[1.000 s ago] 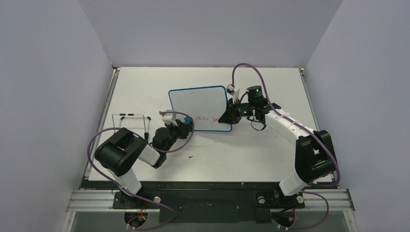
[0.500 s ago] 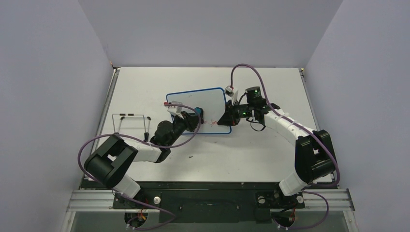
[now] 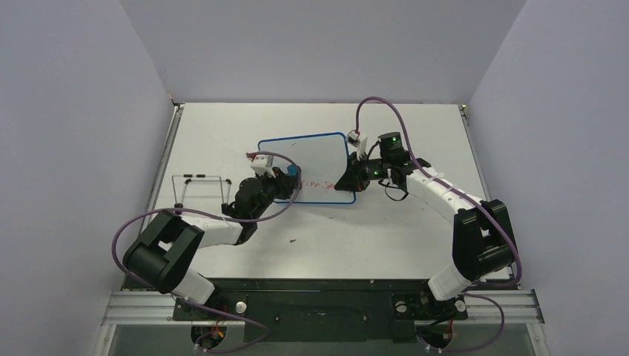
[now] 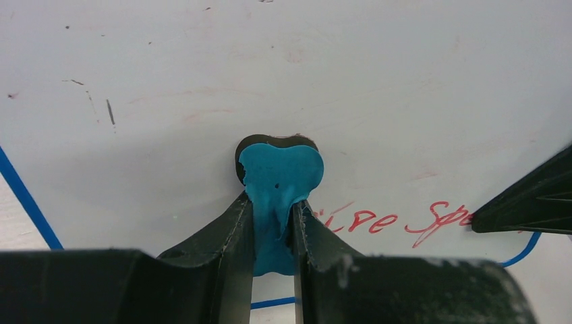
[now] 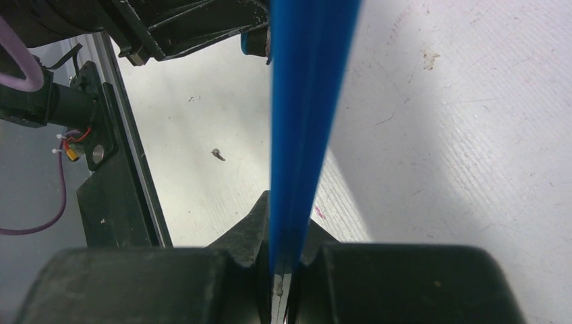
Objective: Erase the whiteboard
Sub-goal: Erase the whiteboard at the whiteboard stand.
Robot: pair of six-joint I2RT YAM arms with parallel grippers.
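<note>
Gripping the eraser (image 4: 280,169), the left end effector (image 4: 273,209) presses it on the board (image 3: 311,152); the right end effector (image 5: 287,223) clamps the board's near-right corner; red writing (image 4: 398,219) is left to wipe.

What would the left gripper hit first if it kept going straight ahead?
Likely the whiteboard: the left gripper holds a blue eraser whose tip is at the board's surface, though actual contact is hard to judge.
</note>
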